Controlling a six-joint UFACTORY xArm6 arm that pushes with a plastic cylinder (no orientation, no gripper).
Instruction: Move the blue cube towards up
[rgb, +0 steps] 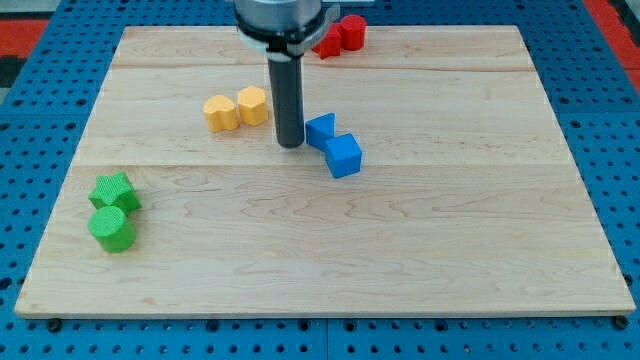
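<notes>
Camera view: a dark rod comes down from the view's top onto a pale wooden desk, and its tip rests just to the view's left of a pair of blue blocks near the desk's middle. The arm carries no jaws at all, so nothing opens, closes or holds; the bare tip is its only contact.

The nearer blue block, of angular shape, sits just beside the tip, close enough that contact cannot be ruled in or out. The blue cube, the task's object, lies touching that block on its lower right, toward the view's bottom.

Elsewhere, two yellow blocks stand side by side to the view's left of the rod, two red blocks sit at the desk's top edge partly behind the arm, and a green star-like block rests above a green cylinder at the lower left.

By the look of it, the arm is in the approach step: the tip is beside the pair, not beneath the cube. The next move appears to call for rounding to the cube's bottom side, then pushing toward the view's top, minding that the neighbouring blue block stands partly in that path.
</notes>
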